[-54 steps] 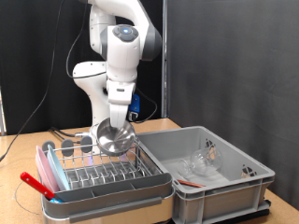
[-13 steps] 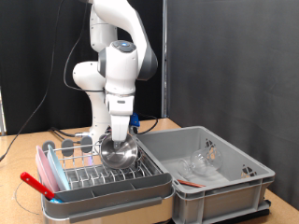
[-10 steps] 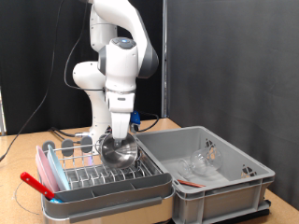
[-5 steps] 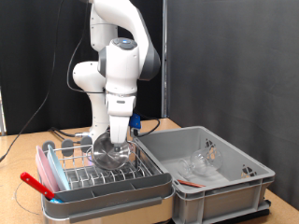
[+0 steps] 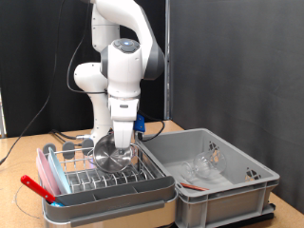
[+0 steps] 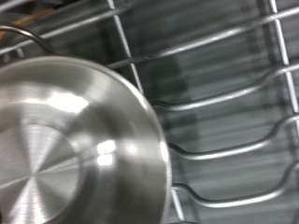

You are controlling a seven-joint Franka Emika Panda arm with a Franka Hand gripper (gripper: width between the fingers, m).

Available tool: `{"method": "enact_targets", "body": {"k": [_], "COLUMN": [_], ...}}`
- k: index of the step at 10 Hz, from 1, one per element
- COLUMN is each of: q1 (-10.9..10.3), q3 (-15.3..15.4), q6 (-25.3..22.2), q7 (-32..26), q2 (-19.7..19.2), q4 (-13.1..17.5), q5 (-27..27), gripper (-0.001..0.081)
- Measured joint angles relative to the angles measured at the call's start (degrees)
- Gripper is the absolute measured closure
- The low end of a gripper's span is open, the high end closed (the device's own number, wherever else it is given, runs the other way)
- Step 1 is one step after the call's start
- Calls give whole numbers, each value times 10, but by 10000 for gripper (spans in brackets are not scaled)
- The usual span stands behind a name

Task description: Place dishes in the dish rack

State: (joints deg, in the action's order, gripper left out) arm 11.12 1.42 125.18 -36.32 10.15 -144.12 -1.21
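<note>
Standing on the wooden table [image 5: 161,126]: one white Panda arm [image 5: 119,66], reaching down over the dish rack [image 5: 100,174] in the exterior view's lower left.

Item 1, gripper [image 5: 121,147]: low over the far part of the rack, right at the steel bowl [image 5: 112,155]. Finger spacing: cannot tell, since the fingers are hidden behind the bowl and the wrist housing in the exterior view and do not show in the wrist view.

Item 2, steel bowl: shiny, round, tilted on edge among the rack's wires directly under the gripper. In the wrist view the bowl [image 6: 75,145] fills the lower left of the picture, its rim lying across the rack's silver rods [image 6: 229,98].

Item 3, dish rack: low silver wire frame with upright prongs, seated in a grey tray [image 5: 114,204], with a pink plate and a pale blue plate standing along the side at the exterior view's left. A red-handled utensil [image 5: 36,186] lies at that same side of the tray.

Item 4, grey plastic bin [image 5: 228,195]: deeper, just beside the rack toward the exterior view's right. Clear glass pieces [image 5: 201,165] lie inside it, with a small red item [image 5: 193,187] near its front wall.

Item 5, backdrop: black curtain [image 5: 237,66] behind the arm; cables [image 5: 43,104] hang at the exterior view's left.
</note>
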Motion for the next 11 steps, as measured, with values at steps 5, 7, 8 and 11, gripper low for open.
{"method": "enact_targets", "body": {"k": [5, 7, 8, 11], "q1": [-1, -1, 0, 2], "q3": [0, 0, 0, 1], "q6": [-119, -126, -118, -71], "q7": [-42, -47, -46, -24], "q2": [23, 38, 45, 49], "q4": [8, -8, -20, -53], "q5": [7, -4, -13, -39], "gripper": [-2, -2, -2, -2]}}
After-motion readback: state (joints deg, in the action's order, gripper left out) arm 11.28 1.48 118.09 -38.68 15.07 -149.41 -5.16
